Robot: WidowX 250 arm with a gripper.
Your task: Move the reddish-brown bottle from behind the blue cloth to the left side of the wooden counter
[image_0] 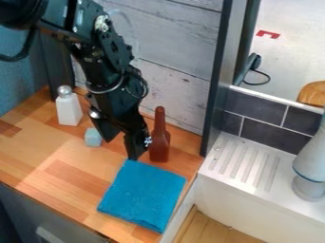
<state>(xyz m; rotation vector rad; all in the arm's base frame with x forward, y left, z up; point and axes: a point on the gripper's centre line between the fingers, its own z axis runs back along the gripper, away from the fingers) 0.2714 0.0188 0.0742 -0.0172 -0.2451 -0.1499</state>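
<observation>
The black gripper [121,146] hangs over the wooden counter with its two fingers spread apart and nothing between them. One finger is close to a small light-blue block [93,137] on its left. The other finger's tip is at the top corner of a folded blue cloth [142,195], but whether they touch I cannot tell. Just right of that finger, a brown-red bottle [160,142] stands upright. A white bottle with a silvery round top [68,108] stands at the back left, beside the arm.
The wooden counter [54,163] meets a whitewashed plank wall behind. A dark upright post [219,80] rises at the counter's right back corner. To the right are a white sink with a ridged drainboard [244,161], dark tiles and a grey-white object [310,168].
</observation>
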